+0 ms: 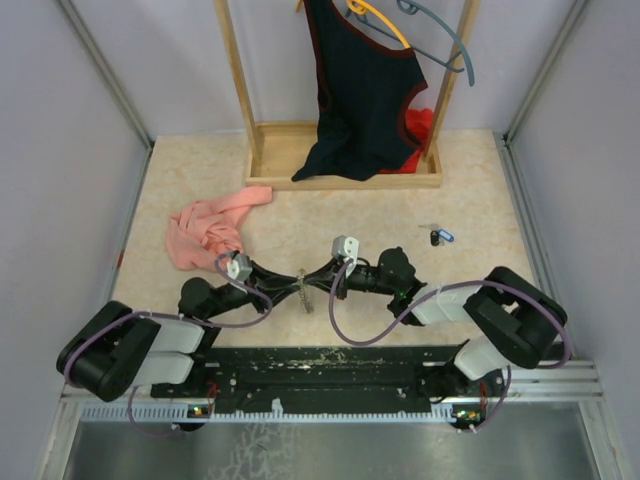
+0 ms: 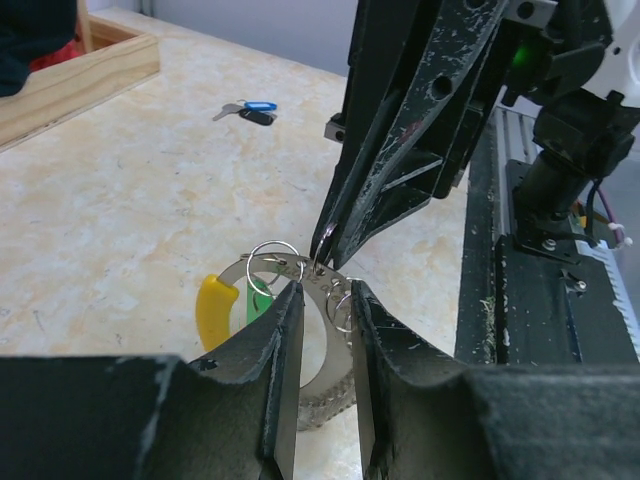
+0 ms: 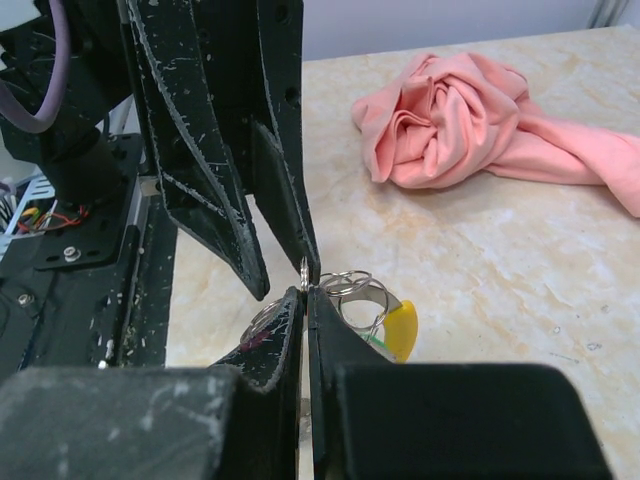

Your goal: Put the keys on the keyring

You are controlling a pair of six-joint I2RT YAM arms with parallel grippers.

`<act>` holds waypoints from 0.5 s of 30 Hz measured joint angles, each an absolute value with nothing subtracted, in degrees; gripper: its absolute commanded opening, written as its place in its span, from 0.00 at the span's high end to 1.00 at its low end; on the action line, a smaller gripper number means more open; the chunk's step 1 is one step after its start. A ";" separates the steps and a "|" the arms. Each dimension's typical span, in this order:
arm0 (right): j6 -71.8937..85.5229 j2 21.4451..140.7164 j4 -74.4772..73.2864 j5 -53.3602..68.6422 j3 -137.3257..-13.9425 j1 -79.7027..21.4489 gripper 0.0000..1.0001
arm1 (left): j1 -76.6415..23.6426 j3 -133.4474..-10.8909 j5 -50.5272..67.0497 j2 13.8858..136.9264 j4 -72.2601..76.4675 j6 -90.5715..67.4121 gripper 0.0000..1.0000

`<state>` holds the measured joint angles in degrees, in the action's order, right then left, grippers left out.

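Grey keyring (image 2: pixel 214 310) at the left hand's parted fingers, right hand (image 2: pixel 325 242) pressed together on its rim

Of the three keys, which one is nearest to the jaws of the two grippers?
The green-headed key, beside the yellow piece of the keyring. The blue key and the black key lie together far off on the table.

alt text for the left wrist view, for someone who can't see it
Two black tools meet over a keyring on a beige table: the left tool, at the bottom, is open beside it and the right tool pinches it from above. A yellow piece and a green key show on the ring; blue and black keys lie farther back.
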<state>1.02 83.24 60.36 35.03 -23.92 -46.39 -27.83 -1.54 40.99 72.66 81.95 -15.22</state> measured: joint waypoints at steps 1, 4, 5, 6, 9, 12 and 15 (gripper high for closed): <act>1.48 83.77 61.58 35.05 -23.73 -46.39 1.00 | -27.83 -1.72 41.82 73.56 82.98 -15.35 0.69; 2.68 84.95 64.84 35.42 -23.07 -46.39 1.00 | -27.81 -1.85 44.18 76.64 86.80 -15.79 0.69; 2.87 85.32 65.69 35.51 -22.92 -46.39 1.00 | -27.81 -1.87 44.73 77.62 87.29 -15.92 0.69; 3.18 85.71 66.63 35.64 -22.83 -46.39 1.00 | -27.79 -1.89 45.30 78.76 87.33 -16.14 0.70; 3.66 86.70 67.75 36.07 -22.57 -46.39 1.00 | -27.49 -2.11 46.52 82.39 87.37 -16.84 0.71; 3.86 86.91 67.92 36.67 -22.06 -46.39 1.00 | -27.20 -2.79 47.35 84.97 87.35 -17.04 0.69; 3.90 86.91 68.01 37.01 -22.06 -46.39 1.00 | -27.09 -3.07 47.88 85.30 87.37 -16.95 0.67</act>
